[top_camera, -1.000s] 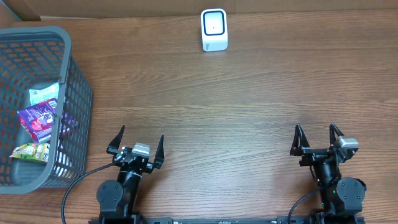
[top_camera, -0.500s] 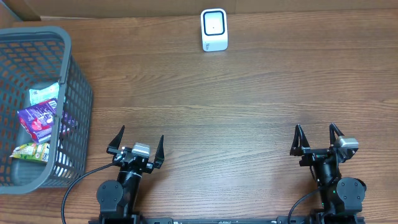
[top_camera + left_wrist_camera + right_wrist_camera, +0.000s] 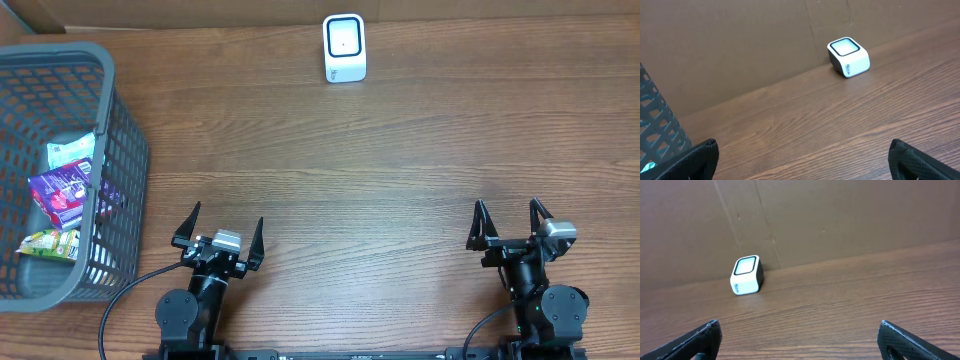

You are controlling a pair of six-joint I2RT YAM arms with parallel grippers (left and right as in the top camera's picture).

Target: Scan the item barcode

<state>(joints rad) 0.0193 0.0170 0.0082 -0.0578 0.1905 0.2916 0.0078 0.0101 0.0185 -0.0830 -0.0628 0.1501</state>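
Overhead: grey plastic mesh basket (image 3: 108,110) far left holds purple snack packet (image 3: 58,190) and green packs (image 3: 70,152), near left gripper (image 3: 228,214). Right gripper (image 3: 508,204) is well apart from them. Both jaws wide, empty. White cube barcode scanner (image 3: 345,47) sits at the far edge.
Left wrist: scanner ahead-right, basket wall left.
Right wrist: scanner ahead-left, brown wooden table (image 3: 850,295) between.

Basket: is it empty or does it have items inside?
Not empty: the basket holds a purple packet and two greenish ones.
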